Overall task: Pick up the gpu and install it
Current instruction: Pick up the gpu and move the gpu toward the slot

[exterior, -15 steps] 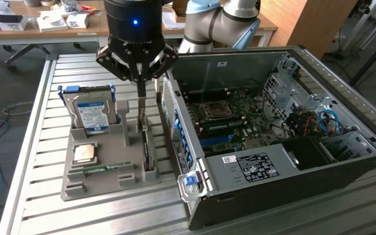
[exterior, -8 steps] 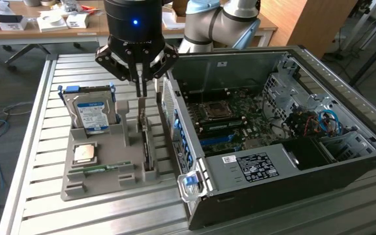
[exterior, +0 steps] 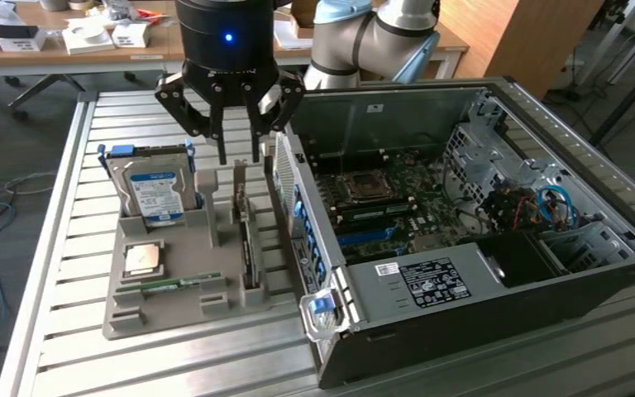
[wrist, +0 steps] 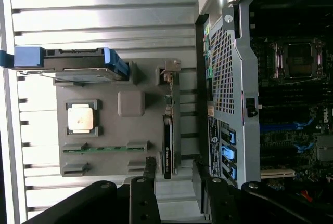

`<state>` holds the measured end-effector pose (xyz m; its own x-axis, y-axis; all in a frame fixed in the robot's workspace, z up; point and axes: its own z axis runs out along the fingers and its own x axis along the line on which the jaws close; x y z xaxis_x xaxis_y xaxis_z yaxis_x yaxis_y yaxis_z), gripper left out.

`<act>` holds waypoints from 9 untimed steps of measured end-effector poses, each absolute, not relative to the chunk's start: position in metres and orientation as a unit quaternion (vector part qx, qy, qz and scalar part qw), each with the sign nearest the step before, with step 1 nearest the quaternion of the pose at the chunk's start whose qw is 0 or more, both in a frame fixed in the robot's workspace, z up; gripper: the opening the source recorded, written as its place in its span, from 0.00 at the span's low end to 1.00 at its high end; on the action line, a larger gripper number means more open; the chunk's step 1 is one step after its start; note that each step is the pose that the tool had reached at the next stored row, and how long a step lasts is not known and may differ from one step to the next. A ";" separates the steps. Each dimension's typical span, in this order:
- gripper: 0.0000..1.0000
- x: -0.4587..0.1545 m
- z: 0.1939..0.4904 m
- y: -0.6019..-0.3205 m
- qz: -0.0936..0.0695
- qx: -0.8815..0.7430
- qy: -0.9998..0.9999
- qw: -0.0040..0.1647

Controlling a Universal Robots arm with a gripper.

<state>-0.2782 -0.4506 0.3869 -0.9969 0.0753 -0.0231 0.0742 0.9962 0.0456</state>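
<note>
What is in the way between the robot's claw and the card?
Nothing that I can see. The open claw hangs above the card, which stands on edge in the gray tray, with only air between them. The hard drive stands off to the side.

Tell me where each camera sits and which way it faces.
Exterior view: off the arm, raised, looking down slantwise at tray, gpu, drive and open case; arm and open pincer show above the gpu.
Wrist view: on the wrist, looking straight down; pincer fingers show.
Both share tray, gpu, drive, case, pincer.
</note>
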 end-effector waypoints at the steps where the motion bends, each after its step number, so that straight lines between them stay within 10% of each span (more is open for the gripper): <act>1: 0.42 -0.278 0.387 -0.451 0.022 0.037 0.999 0.012; 9: 0.42 -0.278 0.376 -0.451 0.025 0.037 0.999 0.013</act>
<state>-0.2782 -0.4506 0.3764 -0.9969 0.0755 -0.0238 0.0741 0.9959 0.0516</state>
